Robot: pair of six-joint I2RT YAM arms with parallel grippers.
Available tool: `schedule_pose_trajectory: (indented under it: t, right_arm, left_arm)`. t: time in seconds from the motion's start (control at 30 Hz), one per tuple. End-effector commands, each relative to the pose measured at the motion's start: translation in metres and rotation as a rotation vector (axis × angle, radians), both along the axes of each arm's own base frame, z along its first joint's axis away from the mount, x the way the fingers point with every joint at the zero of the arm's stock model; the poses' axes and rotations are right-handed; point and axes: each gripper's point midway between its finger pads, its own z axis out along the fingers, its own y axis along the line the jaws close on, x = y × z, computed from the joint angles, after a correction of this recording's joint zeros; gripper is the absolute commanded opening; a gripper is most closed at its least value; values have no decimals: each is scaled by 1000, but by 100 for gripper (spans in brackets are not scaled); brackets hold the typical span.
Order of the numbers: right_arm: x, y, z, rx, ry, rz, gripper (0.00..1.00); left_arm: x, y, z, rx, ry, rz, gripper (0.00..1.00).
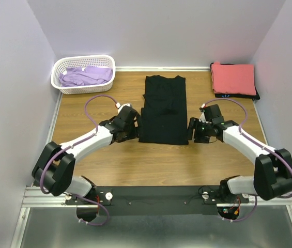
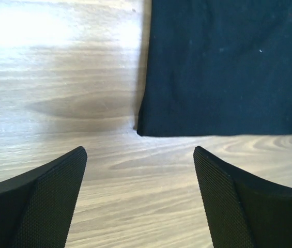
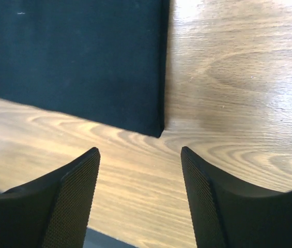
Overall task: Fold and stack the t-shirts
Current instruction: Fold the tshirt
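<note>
**Black tee flat at mid-table, both grippers open beside it**

A plain black cotton t-shirt (image 1: pixel 162 111) is seen lying flat on the wooden table (image 1: pixel 135 165), midway between its left and right edges, folded into a long narrow panel. The left gripper (image 1: pixel 134 129) is held low just outside the panel's near left corner, with its fingers spread apart and nothing between them. The right gripper (image 1: pixel 193 130) is placed likewise just outside the near right corner, its fingers also parted and empty. In both wrist views only bare wood is seen between the textured pads. A folded coral-red t-shirt (image 1: pixel 233 77) is stacked on a dark garment (image 1: pixel 239 96) at the far right corner. A crumpled lavender t-shirt (image 1: pixel 86 76) is held in a white plastic lattice basket (image 1: pixel 63 67) at the far left corner.
</note>
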Motion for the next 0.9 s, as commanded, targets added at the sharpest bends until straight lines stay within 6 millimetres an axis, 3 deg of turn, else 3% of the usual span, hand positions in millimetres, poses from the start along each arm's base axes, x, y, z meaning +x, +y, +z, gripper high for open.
schedule_pose_trajectory:
  t: [0.0,0.23,0.53,0.87]
  right_arm:
    - [-2,-16,-18,-219,54,-59,73]
    - [2,-5,-31,-304,70,-47,73]
    - [4,-3,-39,-369,74,-62,61]
    - [-13,-11,-75,-511,159,-49,58]
  left_arm:
    - [8,12,-2,151,-22,28,95]
    - [9,12,-6,185,-28,30,95]
    - [10,9,-13,205,-23,17,95]
    - [10,6,-16,209,-21,6,95]
